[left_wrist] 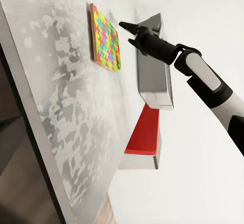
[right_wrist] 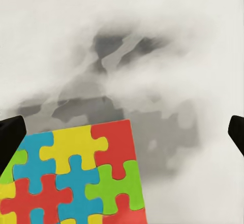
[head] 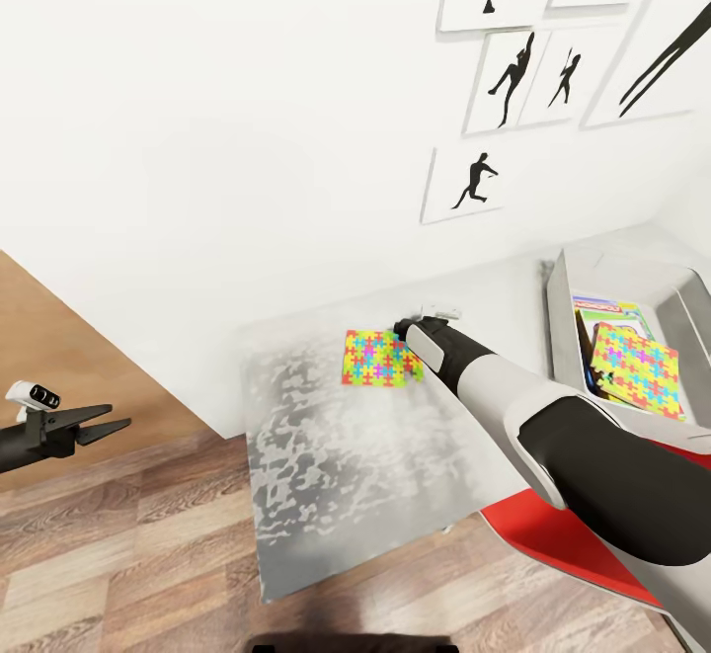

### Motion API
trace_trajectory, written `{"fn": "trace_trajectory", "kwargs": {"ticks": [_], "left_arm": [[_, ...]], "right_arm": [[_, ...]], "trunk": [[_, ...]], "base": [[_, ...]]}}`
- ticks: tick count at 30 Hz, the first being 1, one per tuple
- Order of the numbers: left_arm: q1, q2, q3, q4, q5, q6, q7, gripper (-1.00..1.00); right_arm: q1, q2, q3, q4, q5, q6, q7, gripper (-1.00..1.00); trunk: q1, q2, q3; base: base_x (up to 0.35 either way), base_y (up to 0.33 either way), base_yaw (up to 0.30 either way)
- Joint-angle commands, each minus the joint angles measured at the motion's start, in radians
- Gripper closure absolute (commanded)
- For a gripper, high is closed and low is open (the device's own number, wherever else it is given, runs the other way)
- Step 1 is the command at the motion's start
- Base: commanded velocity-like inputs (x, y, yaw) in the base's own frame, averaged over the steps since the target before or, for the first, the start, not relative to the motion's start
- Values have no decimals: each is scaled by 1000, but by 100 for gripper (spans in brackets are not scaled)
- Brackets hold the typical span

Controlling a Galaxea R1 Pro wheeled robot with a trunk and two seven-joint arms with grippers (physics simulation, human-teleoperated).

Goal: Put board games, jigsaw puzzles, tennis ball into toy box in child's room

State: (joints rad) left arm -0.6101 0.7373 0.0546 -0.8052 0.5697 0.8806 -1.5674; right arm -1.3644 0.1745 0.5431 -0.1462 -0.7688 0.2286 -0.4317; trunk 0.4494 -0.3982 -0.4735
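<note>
A jigsaw puzzle (head: 377,358) (left_wrist: 105,37) (right_wrist: 76,178) of bright interlocking pieces lies flat on the pale table (head: 326,455) (left_wrist: 61,107). My right gripper (head: 402,329) (left_wrist: 126,32) (right_wrist: 122,132) hovers open just above the puzzle's corner nearest the toy box, its fingers spread wide and holding nothing. The grey toy box (head: 565,302) (left_wrist: 155,76) stands at the table's right end. Inside it lie a second jigsaw puzzle (head: 637,368) and a pale green board game (head: 604,309). My left gripper (head: 99,421) hangs open over the wood floor, far left of the table.
A red chair (head: 553,534) (left_wrist: 145,132) stands under my right arm at the table's front right. The white wall with black silhouette pictures (head: 474,184) rises right behind the table. Wood plank floor (head: 128,534) lies to the left and front.
</note>
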Motion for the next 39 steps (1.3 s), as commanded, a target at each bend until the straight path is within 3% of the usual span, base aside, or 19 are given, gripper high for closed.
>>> {"fn": "trace_trajectory", "kwargs": {"ticks": [1, 8, 39], "left_arm": [[0, 1, -1, 0, 1, 11, -3, -100], [0, 1, -1, 0, 1, 11, -3, -100], [0, 1, 0, 0, -1, 11, -3, -100]], "right_arm": [[-1, 0, 6, -1, -3, -4, -6, -100], [-1, 0, 6, 18, -4, -61, -6, -100], [-1, 0, 8, 46, -4, -92, -7, -100]], "trunk": [[1, -2, -2], [1, -2, -2], [1, -2, -2]], "base": [[0, 0, 0], [0, 0, 0], [0, 1, 0]]}}
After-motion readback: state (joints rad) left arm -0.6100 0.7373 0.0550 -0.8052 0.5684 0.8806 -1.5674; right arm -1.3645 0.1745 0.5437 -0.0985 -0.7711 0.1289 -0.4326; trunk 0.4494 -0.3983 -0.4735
